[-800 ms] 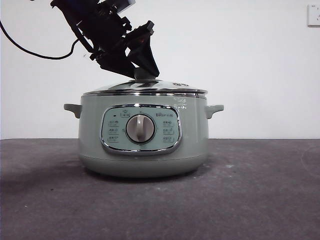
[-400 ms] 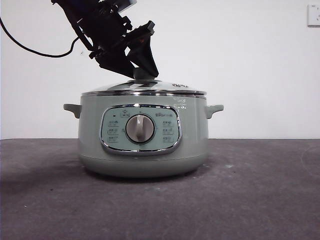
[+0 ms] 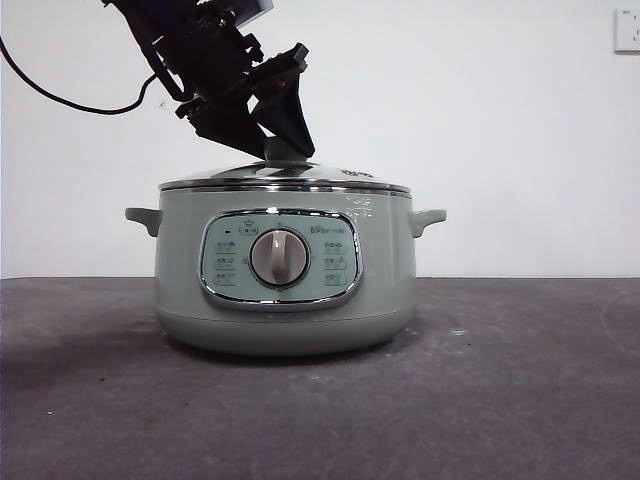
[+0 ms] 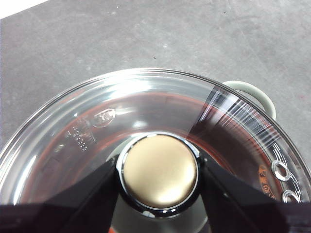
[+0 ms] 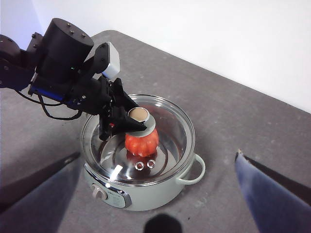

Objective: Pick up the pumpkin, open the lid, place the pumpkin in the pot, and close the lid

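- Left gripper: we record its two black jaws clamped on either side of the round knob of the domed glass lid with the chrome rim. The knob top reads gold-tan in the left wrist view.
- From the front, we see this gripper reaching down from the upper left with its tips at the knob, and a black cable trailing away from the arm.
- We note the lid sits on the large pale sage-green electric cooking pot; its chrome rim runs level along the pot's top edge, and we make out no gap there from the front.
- We log the small glossy orange ribbed pumpkin inside the pot, seen through the glass below the knob in the right wrist view. Its stem is hidden from us.
- We observe two small steam vents in the lid on the control-panel side.
- Pot placement: standing on the dark grey worktop, well clear of its near edge, with the chrome-framed control panel and round dial facing the front camera. One small side handle projects on each side.
- Right gripper: we find it held high above the pot and apart from it, jaws spread wide with nothing between them.
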